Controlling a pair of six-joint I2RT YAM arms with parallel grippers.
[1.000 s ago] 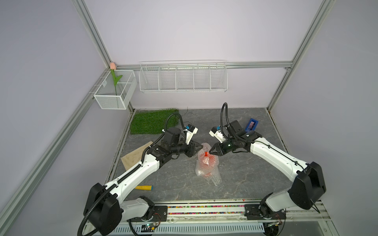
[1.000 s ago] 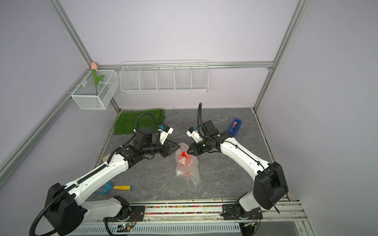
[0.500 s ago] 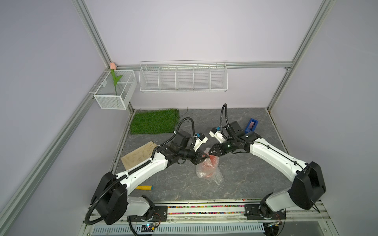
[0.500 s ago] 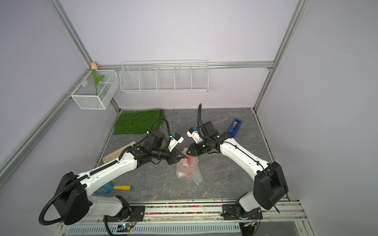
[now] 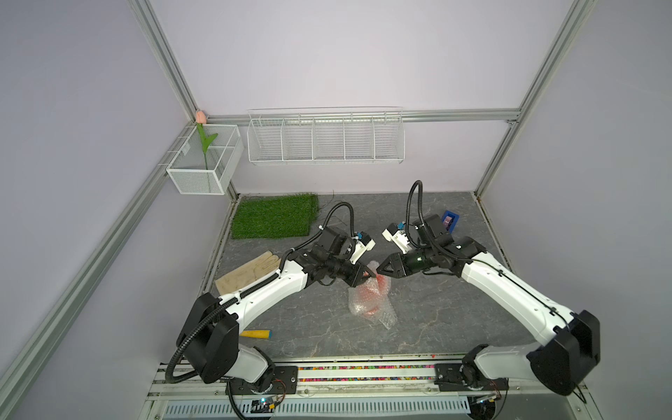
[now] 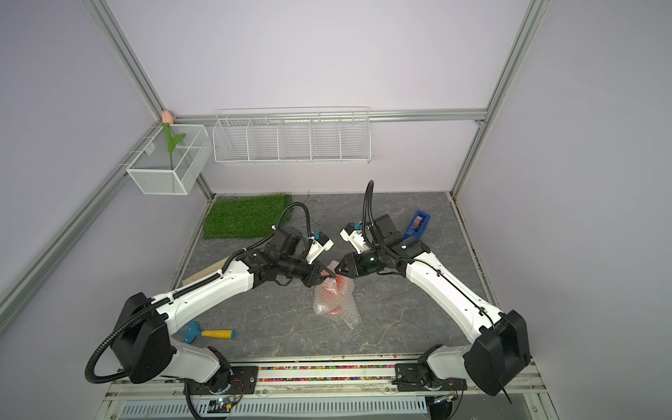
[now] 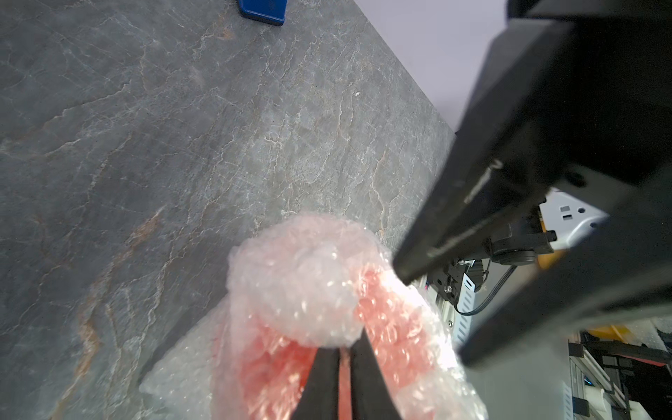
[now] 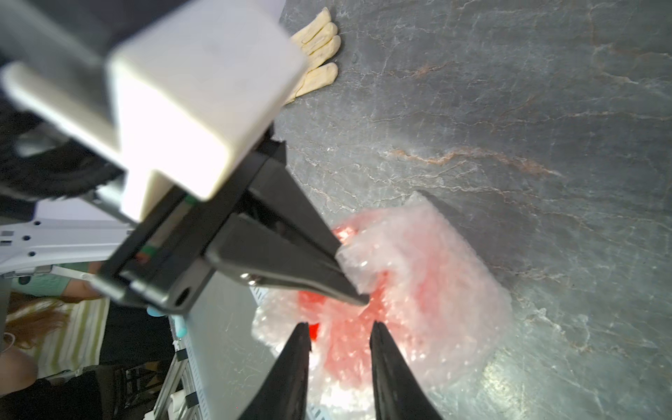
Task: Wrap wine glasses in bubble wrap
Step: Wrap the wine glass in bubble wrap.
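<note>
The left gripper (image 7: 341, 345) is pinched almost fully closed on a bunched fold of the bubble wrap (image 7: 302, 276). Facing it tip to tip, the right gripper (image 8: 340, 327) has its jaws parted, gripping nothing, just over the same bundle. The red-orange goblet (image 5: 378, 291) shows through the crumpled wrap, mid-table on the grey stone-patterned tabletop (image 5: 436, 312). A pale glove (image 5: 251, 271) and a green grass mat (image 5: 274, 216) lie close together on the robot's left
</note>
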